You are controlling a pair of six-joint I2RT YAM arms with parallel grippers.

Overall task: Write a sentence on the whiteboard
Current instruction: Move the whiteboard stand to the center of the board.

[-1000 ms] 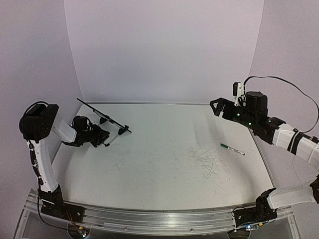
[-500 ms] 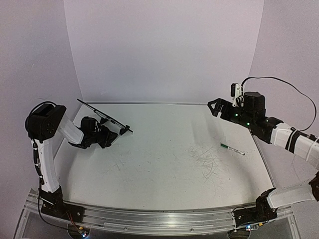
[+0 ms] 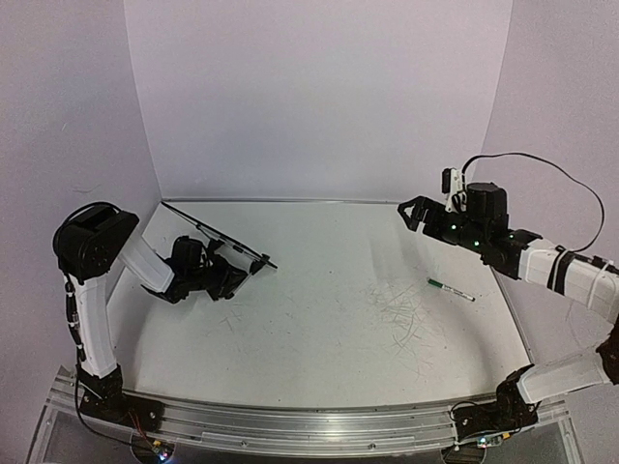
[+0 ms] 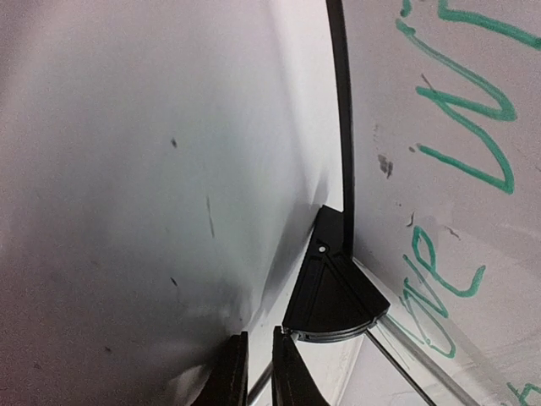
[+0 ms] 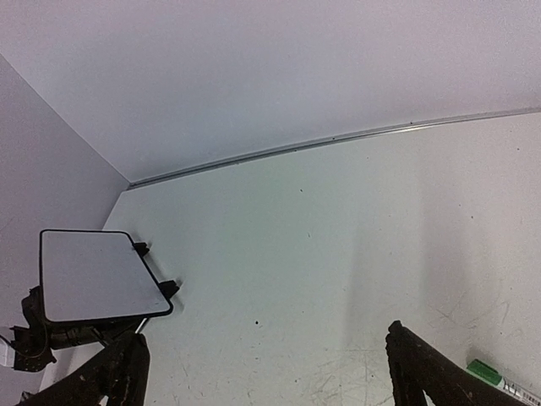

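The whiteboard stands tilted at the table's left, edge-on in the top view. My left gripper reaches in beneath it, close to one black foot. In the left wrist view that gripper is shut on the board's thin wire stand. Green letters of the sentence show on the board face at the right, cut off by the frame. In the right wrist view the whiteboard shows a blank face. My right gripper hangs open above the table's right side, holding nothing.
A green-capped marker lies on the table at the right, also at the bottom corner of the right wrist view as the marker. Faint grey scribbles mark the tabletop near it. The lilac walls enclose the table.
My left gripper and the whiteboard have shifted right, toward the table's middle. My right gripper has edged slightly left and stayed open.
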